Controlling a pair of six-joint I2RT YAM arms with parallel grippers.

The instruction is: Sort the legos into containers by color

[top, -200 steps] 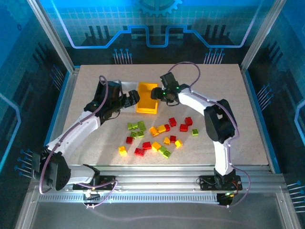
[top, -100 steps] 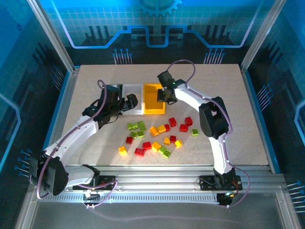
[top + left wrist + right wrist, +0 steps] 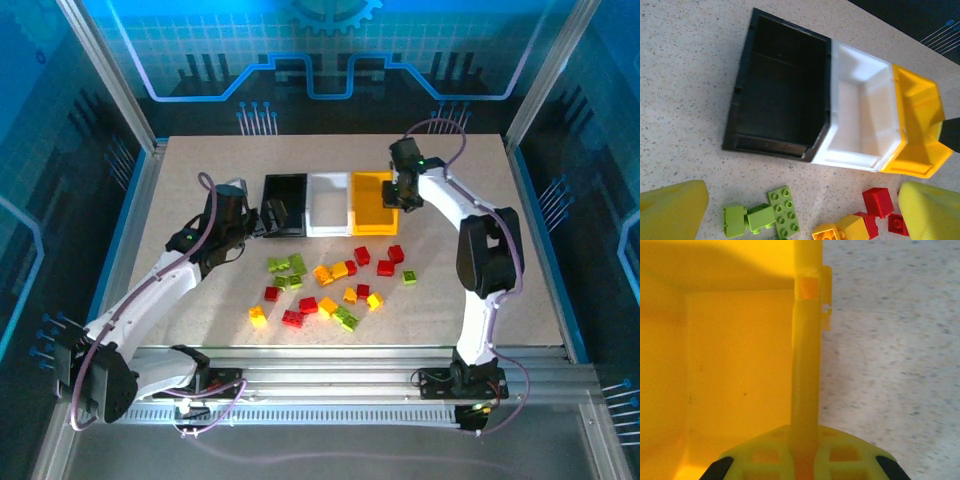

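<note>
Three containers stand in a row at mid-table: black bin (image 3: pixel 285 192), white bin (image 3: pixel 330 203), yellow-orange bin (image 3: pixel 372 205). My right gripper (image 3: pixel 404 197) is shut on the yellow-orange bin's right wall (image 3: pixel 805 365), which runs up between its fingers (image 3: pixel 765 455). My left gripper (image 3: pixel 271 214) hovers open at the black bin's near edge. The left wrist view looks down on the black bin (image 3: pixel 780 100), white bin (image 3: pixel 862 125) and yellow-orange bin (image 3: pixel 917 130). Red, yellow and green legos (image 3: pixel 330 285) lie scattered in front of the bins.
Bare speckled tabletop (image 3: pixel 200 170) surrounds the bins at the back and on both sides. Metal frame posts (image 3: pixel 130 110) and glass walls close in the table. The lego pile sits between the two arms.
The yellow-orange bin has gone right with my right gripper, which closed on its wall. The black and white bins now stand uncovered beside it. My left gripper drew back slightly left.
</note>
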